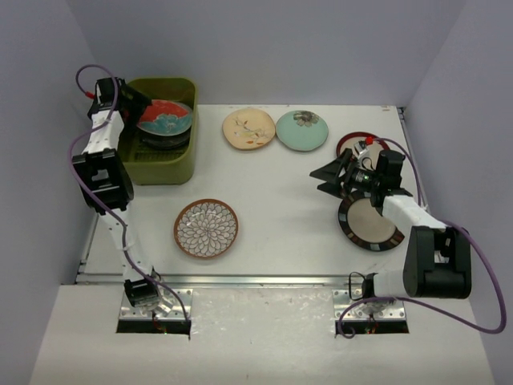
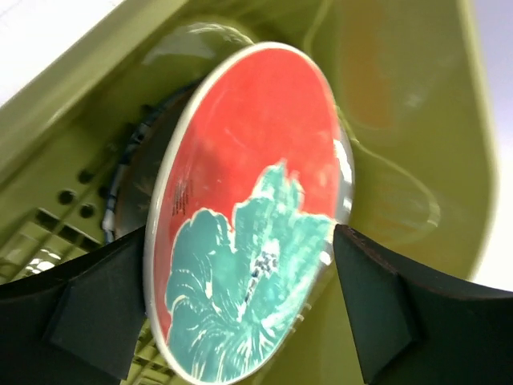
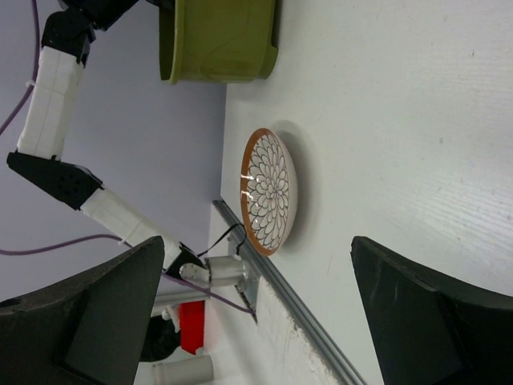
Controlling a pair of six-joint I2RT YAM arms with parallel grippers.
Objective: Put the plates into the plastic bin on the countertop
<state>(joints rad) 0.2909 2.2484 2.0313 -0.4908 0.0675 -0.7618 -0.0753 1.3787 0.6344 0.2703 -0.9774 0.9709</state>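
Note:
The olive-green plastic bin stands at the back left of the white countertop. In it a red plate with a teal flower lies tilted on a stack of dark plates. My left gripper hovers at that plate's left edge, jaws wide apart. In the left wrist view the red plate fills the space between and beyond the spread fingers of the left gripper. My right gripper is open and empty above the table's right side.
On the table lie a cream plate, a pale green plate, a red-rimmed plate, a dark-rimmed tan plate under my right arm, and a brown-rimmed petal-pattern plate, also in the right wrist view. A metal rail edges the front.

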